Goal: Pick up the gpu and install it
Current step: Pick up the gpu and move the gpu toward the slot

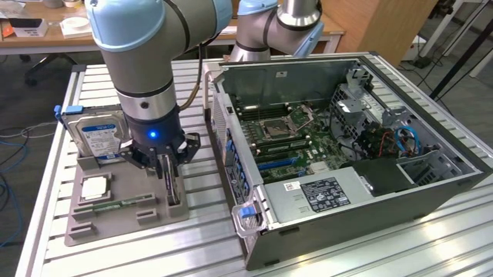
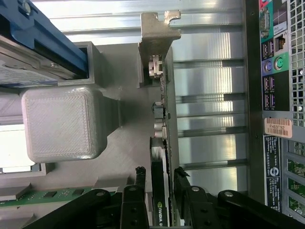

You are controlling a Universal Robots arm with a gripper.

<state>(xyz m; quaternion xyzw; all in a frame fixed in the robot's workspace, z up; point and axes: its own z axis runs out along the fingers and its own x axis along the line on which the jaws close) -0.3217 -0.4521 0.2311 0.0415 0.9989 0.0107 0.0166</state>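
Over the tabletop: open case at the exterior view's right, grey tray at its left. In the tray slot nearest the case, gpu on edge. Astride the card, gripper, partly open, slim gaps either side, nothing gripped. Probably light, stiff, fragile: best pinched across both flat faces, away from the bracket.

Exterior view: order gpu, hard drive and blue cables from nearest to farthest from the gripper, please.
1. gpu, at the gripper, in the holder.
2. hard drive, exterior view's left.
3. blue cables, inside the case, exterior view's right.
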